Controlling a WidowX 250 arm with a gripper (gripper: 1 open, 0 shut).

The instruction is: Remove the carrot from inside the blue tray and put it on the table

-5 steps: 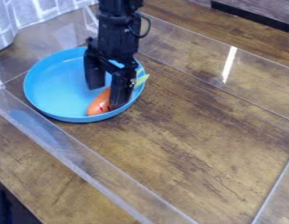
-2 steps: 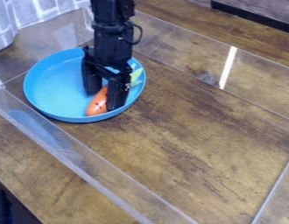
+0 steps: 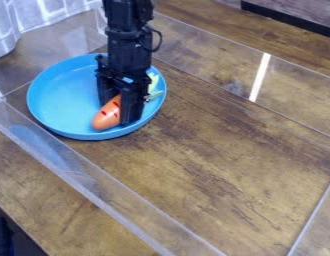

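Observation:
The blue tray (image 3: 58, 96) lies on the dark wood table (image 3: 221, 150) at the upper left. In its right half the orange carrot (image 3: 106, 115) rests on the tray floor, with its green top (image 3: 153, 93) near the rim. My black gripper (image 3: 122, 97) points straight down into the tray, with its fingers drawn together on the carrot's thicker upper half. The orange tip sticks out toward the lower left, and the gripped part is hidden behind the fingers.
A grey object (image 3: 2, 35) stands at the far left edge behind the tray. Bare glossy wood stretches to the right of the tray and in front of it. The table's near edge runs diagonally across the lower left corner.
The fingers stood apart on either side of the carrot and have now closed on it. The gripper has sunk slightly into the tray. The carrot still lies in the tray.

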